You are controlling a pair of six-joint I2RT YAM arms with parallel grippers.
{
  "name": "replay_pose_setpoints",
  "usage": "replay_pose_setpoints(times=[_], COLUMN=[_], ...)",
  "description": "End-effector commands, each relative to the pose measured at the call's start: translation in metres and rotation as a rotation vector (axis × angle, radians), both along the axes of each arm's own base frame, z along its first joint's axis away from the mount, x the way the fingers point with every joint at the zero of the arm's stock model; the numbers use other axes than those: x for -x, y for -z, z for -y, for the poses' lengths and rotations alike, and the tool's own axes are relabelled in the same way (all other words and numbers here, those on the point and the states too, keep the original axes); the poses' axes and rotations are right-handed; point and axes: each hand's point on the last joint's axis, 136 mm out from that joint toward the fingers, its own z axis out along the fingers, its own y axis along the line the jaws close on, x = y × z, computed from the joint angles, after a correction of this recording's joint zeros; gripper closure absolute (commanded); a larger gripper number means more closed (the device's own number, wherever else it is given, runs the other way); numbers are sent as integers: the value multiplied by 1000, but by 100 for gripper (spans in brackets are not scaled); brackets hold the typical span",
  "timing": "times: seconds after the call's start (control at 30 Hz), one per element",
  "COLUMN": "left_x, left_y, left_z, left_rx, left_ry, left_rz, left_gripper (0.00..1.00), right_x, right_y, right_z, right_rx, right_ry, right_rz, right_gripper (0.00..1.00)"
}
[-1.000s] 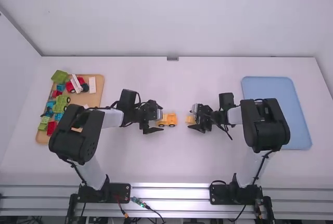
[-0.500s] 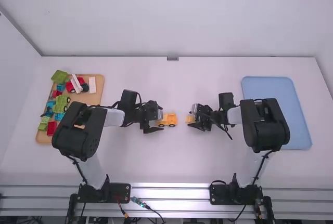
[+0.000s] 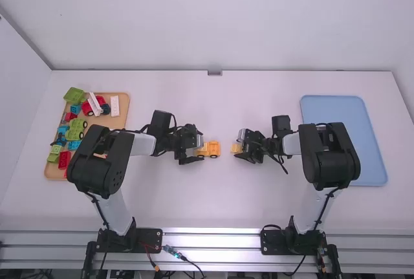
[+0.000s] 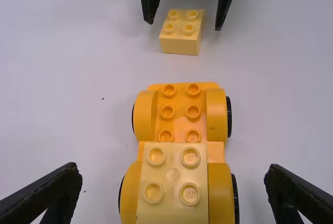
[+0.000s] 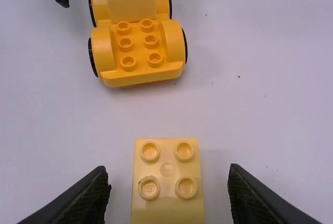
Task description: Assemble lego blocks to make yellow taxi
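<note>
Left gripper: black, two fingers; in the high view its tips (image 3: 199, 146) are at the chassis's left end. Jaws wide, straddling that end, clear gaps both sides, nothing gripped.
Right gripper: black tips (image 3: 238, 147), facing the left one. Jaws wide around the loose brick, touching neither side.
Chassis: glossy orange-yellow plastic car base (image 4: 179, 112), upright on the white table (image 3: 207, 195), between the grippers. Rounded fenders, black wheels, flat lip on the end facing the loose brick. Six round studs exposed, two rows of three.
Mounted brick: pale yellow square-cornered plastic block (image 4: 172, 181), four hollow-topped studs, sitting on the chassis between the fenders at the left gripper's end.
Loose brick: pale yellow four-stud plastic block (image 5: 167, 170), smooth, crisp edges, studs up, flat on the table off the chassis's lip end, apart from it.
Parts tray: tan, rounded corners (image 3: 118, 123), far left. Holds red, green and blue pieces, some wheeled, plus a smooth white block (image 3: 114, 105). Lime-green piece (image 3: 74, 95) at its far corner.
Blue tray: flat, rounded corners, light blue (image 3: 333, 107), right side, partly under the right arm.
Table surface: matte white, a few dark specks.
</note>
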Motion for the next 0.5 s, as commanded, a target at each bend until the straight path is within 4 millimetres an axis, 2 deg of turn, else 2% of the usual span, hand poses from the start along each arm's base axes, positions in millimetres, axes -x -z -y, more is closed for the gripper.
replay_pose_setpoints(times=[0.0,0.47], left_x=[0,7], left_y=[-2,1], left_z=[6,10], left_rx=[14,7], left_ry=[29,61], left_rz=[7,20], left_gripper=[7,13], right_x=[0,2], right_y=[0,2], right_z=[-3,-3], right_rx=[-9,-5], right_ry=[-7,-8], right_rz=[-11,-24], right_gripper=[44,59])
